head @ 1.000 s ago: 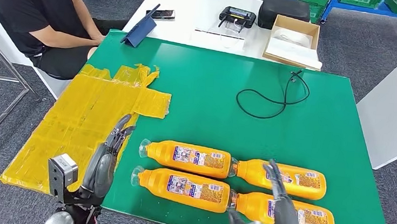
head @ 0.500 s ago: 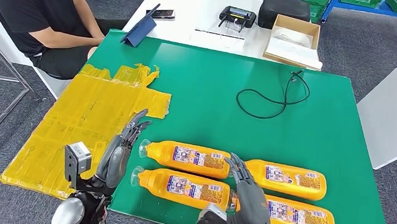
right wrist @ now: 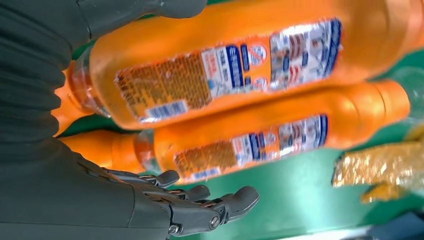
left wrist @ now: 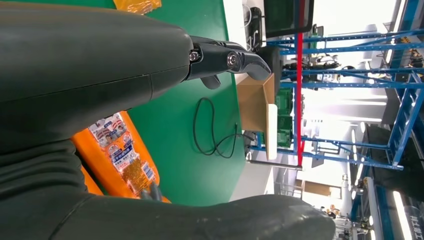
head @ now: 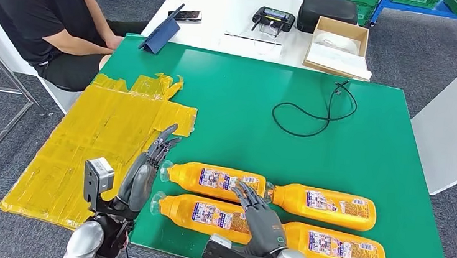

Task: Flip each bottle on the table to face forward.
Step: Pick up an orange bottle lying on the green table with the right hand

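The four bottles look like glossy orange plastic with clear necks and printed paper or film labels. The green table top is matt and smooth. The yellow tape patch is shiny and wrinkled. The left hand and right hand are matt dark grey, plastic or metal

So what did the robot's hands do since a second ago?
The right hand swung leftward from the near right bottle and now hovers over the near left bottle, fingers spread. The left hand pushed forward toward the cap of the far left bottle. Neither holds anything. All four bottles, the far right bottle too, and the black cable stayed where they were.
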Robot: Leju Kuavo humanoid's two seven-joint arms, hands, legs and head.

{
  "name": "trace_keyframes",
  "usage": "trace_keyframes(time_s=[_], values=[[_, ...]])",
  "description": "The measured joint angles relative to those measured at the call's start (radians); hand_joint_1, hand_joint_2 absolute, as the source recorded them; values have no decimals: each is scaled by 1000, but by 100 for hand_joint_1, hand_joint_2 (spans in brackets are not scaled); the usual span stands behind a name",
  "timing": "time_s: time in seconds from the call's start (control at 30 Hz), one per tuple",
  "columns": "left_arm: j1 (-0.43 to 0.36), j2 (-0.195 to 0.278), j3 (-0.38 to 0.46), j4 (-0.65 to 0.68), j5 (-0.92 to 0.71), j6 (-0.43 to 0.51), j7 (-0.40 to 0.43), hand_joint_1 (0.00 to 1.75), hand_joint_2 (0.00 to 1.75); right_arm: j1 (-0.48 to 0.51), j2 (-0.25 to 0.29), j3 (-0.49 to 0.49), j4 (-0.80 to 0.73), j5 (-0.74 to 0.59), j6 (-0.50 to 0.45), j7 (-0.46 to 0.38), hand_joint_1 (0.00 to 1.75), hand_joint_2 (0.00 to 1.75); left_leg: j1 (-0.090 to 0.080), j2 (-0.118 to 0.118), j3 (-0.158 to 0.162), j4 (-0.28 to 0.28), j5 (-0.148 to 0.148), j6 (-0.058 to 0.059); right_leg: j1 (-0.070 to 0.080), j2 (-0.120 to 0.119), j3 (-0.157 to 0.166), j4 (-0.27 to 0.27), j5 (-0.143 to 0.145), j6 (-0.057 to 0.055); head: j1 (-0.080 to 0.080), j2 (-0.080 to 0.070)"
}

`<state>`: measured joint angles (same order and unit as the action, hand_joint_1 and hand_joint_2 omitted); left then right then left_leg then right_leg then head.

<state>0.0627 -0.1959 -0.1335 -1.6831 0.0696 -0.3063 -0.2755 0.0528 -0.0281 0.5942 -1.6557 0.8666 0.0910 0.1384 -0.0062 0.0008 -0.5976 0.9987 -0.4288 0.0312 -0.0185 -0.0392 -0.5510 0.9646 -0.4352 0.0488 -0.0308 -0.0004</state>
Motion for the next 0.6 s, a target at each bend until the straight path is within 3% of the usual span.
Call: trace_keyframes(time_s=[0.6], values=[[-39, 5, -12, 44, 22, 0, 7, 0, 0, -113, 9, 99, 204, 41, 63, 23, 0, 175, 0, 0, 0, 0, 0, 0, 0, 0, 0, 0, 0, 0, 0, 0]])
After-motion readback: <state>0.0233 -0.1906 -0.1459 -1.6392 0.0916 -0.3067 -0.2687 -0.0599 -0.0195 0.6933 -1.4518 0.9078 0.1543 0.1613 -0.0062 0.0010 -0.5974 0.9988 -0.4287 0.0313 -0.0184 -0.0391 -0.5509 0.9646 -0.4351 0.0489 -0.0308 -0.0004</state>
